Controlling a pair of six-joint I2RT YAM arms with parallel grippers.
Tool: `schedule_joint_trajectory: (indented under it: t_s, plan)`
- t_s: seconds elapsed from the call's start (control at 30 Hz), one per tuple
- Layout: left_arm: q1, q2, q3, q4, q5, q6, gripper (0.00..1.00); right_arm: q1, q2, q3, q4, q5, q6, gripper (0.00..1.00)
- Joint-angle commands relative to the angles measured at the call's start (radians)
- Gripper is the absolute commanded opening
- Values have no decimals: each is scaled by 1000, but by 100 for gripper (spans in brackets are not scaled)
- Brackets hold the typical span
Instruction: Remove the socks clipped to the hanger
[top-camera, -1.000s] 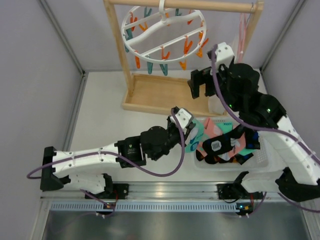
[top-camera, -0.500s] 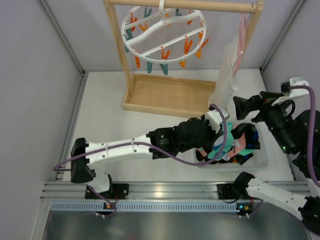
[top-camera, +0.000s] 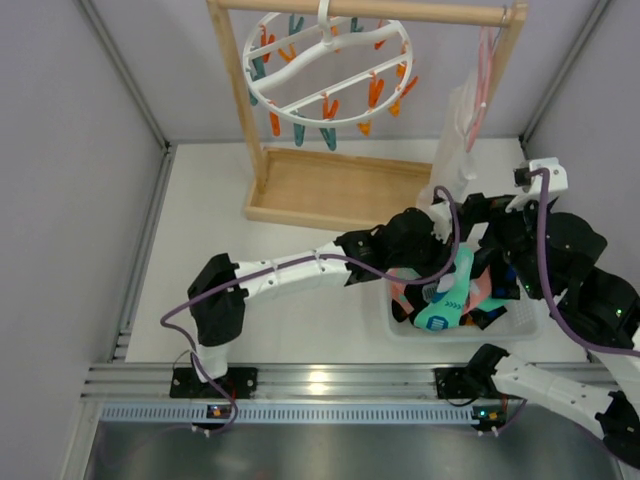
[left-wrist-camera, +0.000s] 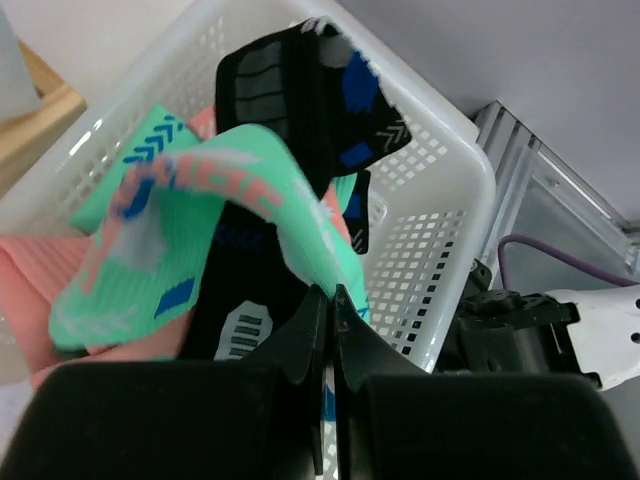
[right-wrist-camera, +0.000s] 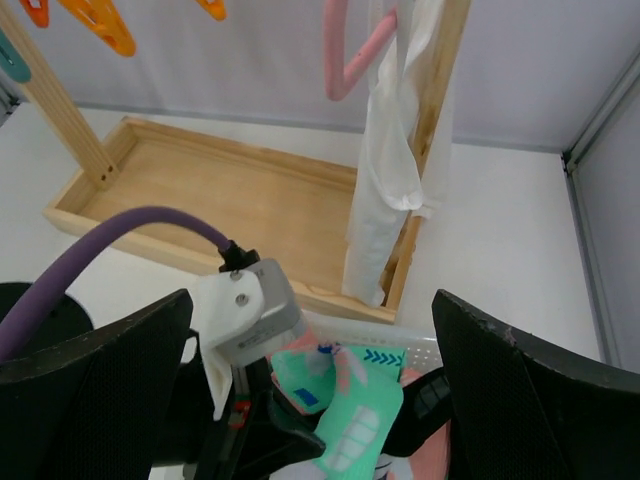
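Pinching soft, limp teal-mint patterned sock (left-wrist-camera: 200, 220) by a fold, my left gripper (left-wrist-camera: 328, 300) hangs over white perforated plastic basket (left-wrist-camera: 440, 230) at 4 o'clock; right gripper (right-wrist-camera: 310, 300) gapes empty. Light, grab anywhere.

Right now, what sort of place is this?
Probably a robot test cell staged as a laundry corner: grey partition walls, a wooden rack carrying a round peg hanger, and a white basket of socks.
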Motion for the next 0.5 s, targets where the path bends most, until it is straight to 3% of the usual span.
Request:
schedule_joint_trajectory:
  t_s: [0.0,0.2,0.47]
  plan:
    - [74,48,25,14,116,-121,0,9,12,-25,14,-2,19,100]
    - [77,101,-13,12,157,-153,0,3,18,-59,38,-4,25,99]
    - [69,96,-135,14,113,-173,3,-5,18,-90,53,-15,35,100]
